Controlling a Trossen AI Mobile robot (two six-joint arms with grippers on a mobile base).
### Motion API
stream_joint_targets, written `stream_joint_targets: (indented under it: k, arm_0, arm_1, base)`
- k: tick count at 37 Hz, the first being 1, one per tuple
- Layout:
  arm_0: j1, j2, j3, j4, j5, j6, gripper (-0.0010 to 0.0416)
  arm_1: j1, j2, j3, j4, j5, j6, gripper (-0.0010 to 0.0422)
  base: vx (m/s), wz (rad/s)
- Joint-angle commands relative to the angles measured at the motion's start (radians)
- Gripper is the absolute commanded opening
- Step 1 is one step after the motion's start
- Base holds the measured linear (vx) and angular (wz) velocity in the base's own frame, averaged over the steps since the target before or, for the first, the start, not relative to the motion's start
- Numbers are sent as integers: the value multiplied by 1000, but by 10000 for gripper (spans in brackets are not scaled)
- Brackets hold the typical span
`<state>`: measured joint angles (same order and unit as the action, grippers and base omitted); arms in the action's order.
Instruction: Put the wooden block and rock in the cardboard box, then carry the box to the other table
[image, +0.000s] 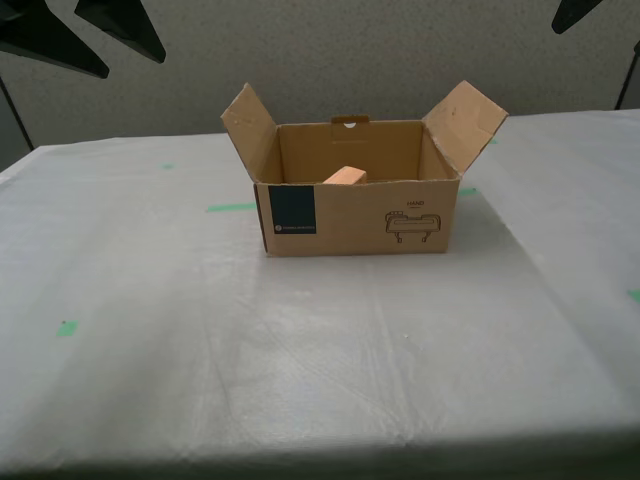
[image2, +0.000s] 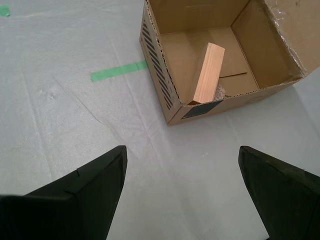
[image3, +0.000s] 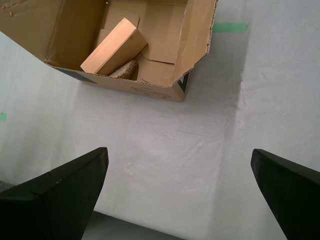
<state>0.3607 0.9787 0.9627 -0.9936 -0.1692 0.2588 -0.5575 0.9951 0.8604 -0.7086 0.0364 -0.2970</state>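
Two things already sitting inside the cardboard box (image: 355, 205), judging by all three pictures; loading looking finished. Box resting on a wrinkled whitish-grey sheet with green tape marks (image: 231, 207), so seemingly standing on the other table (image: 150, 330) already, toward its far edge and about midway along it. Carrying apparently done too, with little left beyond pulling clear.

Exterior view: showing brown corrugated carton walls, side flaps splaying outward, a dark blue square label (image: 292, 212) and a line drawing on the front. Only a tan corner of the wooden block (image: 346, 176) peeking above the front wall. Dark arm parts hanging at the upper corners, not attributable to either arm. Rock not visible here.

Second wrist view: looking down past my second gripper (image2: 182, 167), jaws spread wide and holding nothing, hovering over bare sheet near the box, not touching it. Wooden block (image2: 207, 72) leaning tilted against the front wall, smooth pale faces, straight edges. Rock (image2: 220, 91) barely showing beside the block's low end, grey and rough.

First wrist view: my first gripper (image3: 180, 170) likewise gaping and empty, well clear of the carton (image3: 165, 92). Block (image3: 114, 46) lying slanted across the lumpy beige-grey rock (image3: 125, 70), seemingly propped on it. Flap edges looking ragged, torn in places.
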Motion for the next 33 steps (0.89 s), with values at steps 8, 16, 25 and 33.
stream_joint_targets:
  k: [8,16,25,33]
  arm_0:
    - [0,0,1,1,3,4,399]
    - [0,0,1,1,3,4,399]
    - [0,0,1,1,3,4,399]
    - [0,0,1,1,3,4,399]
  arm_1:
    - [0,0,1,0,2,0,302]
    - [0,0,1,0,2,0,302]
    - [0,0,1,0,2,0,302]
    - [0,0,1,0,2,0,302]
  base:
    - [0,0]
    - [0,0]
    - [0,0]
    - [0,0]
